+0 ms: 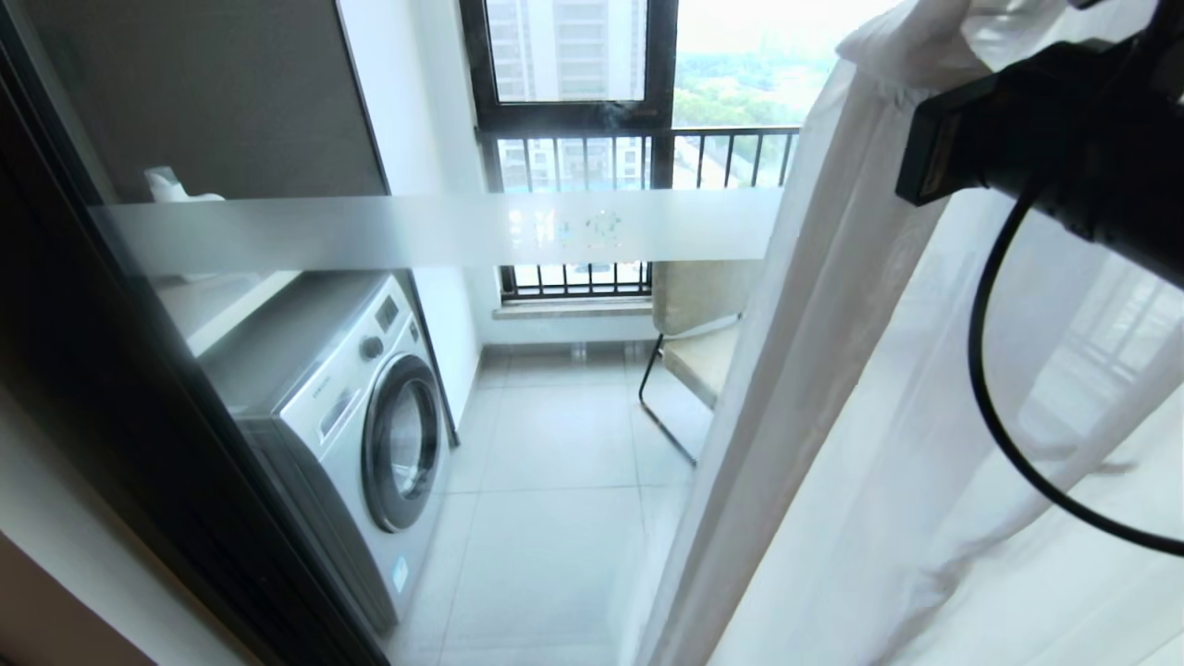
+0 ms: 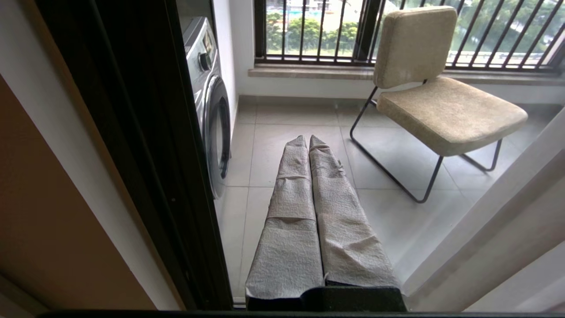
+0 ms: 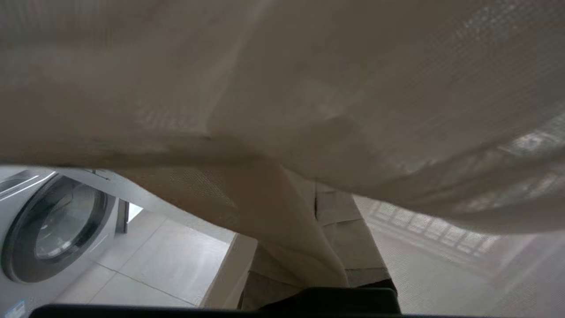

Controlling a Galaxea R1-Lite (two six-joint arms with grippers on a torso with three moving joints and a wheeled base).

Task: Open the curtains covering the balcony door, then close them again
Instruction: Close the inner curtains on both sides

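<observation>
A washing machine stands well apart from a beige chair.

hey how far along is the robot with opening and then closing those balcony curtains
Roughly mid-job. Done: the sheer white curtain is bunched to the right, baring most of the black-framed glass balcony door, with the silver washing machine visible behind. In hand: the right gripper, fingers shut, is buried in the curtain folds. The left gripper hangs idle, shut. Left: whichever way it is now drawing, the curtain is not yet back across the glass.

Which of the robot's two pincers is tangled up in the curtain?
The right pincer: the sheer white curtain drapes over its shut fingers. The left pincer hangs shut and bare, with only balcony floor beyond it.
</observation>
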